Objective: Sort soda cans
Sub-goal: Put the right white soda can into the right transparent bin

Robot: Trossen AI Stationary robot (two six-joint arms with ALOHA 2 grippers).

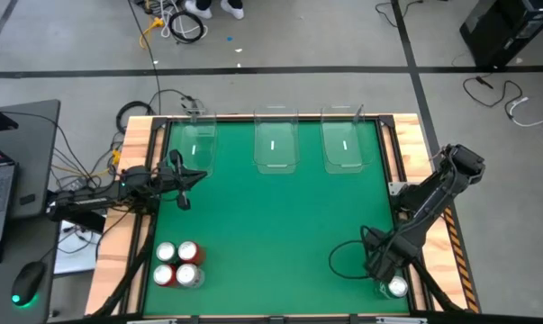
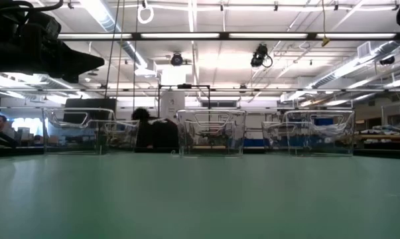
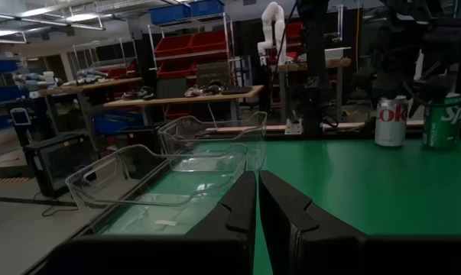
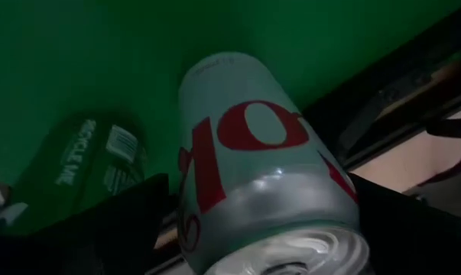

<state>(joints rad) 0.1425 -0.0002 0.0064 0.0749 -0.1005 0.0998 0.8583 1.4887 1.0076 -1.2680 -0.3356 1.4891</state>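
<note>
I had the right tool [image 4: 253,221] down at the tabletop's [image 1: 280,225] five o'clock corner, its fingers spread as wide as they went and standing on either side of a silver-white cola can [image 4: 261,160] with red lettering. In the right wrist view the can filled the gap between the two dark fingers, but I could not tell whether the pads were touching it, so I judged the can straddled rather than gripped. A green can [image 4: 85,164] stood just beside it. The silver-white can stood upright, its long axis vertical, so the tool needed only to close around its wall. From above only a shiny can top [image 1: 397,287] showed under the right arm. The left tool [image 1: 183,180] was clenched on nothing, waiting near nine o'clock beside the left clear bin [image 1: 197,144]. Four more cans [image 1: 178,264], red and silver-topped, stood clustered at seven o'clock, nearer the left arm. The three bins lay along twelve o'clock, well apart from the straddled can.
</note>
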